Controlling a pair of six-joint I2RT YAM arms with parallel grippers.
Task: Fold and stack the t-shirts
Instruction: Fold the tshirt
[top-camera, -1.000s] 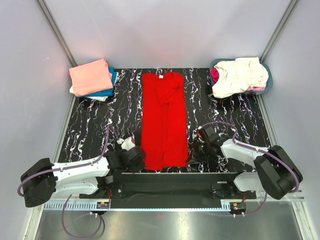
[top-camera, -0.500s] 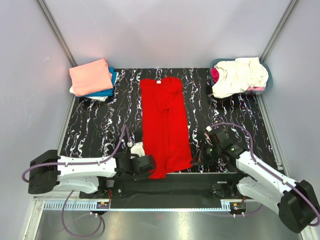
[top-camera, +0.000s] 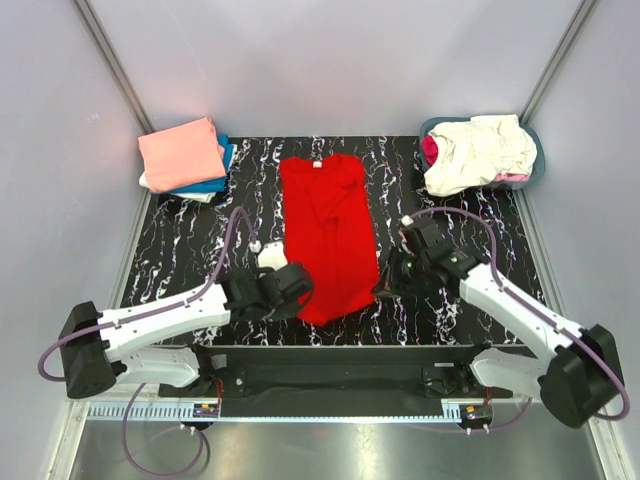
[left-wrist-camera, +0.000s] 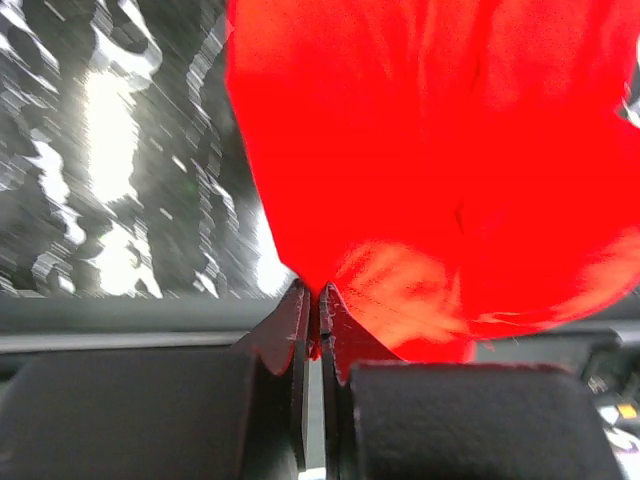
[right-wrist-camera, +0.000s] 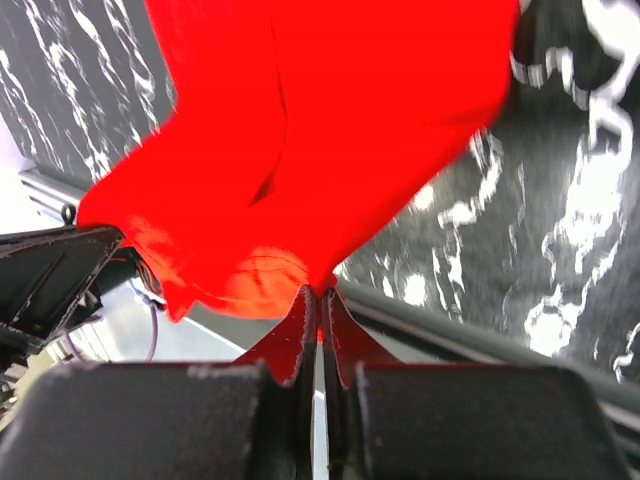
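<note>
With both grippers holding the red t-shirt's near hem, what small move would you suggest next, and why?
Probably carry the near hem of the red t-shirt away from the bases, toward its collar. The left gripper and right gripper are each shut on a near corner, and the far half lies flat, so a half fold looks ready.

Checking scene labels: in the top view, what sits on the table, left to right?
Folded t-shirt stack, salmon-pink on top → red t-shirt → grey-blue basket heaped with cream shirts.
</note>
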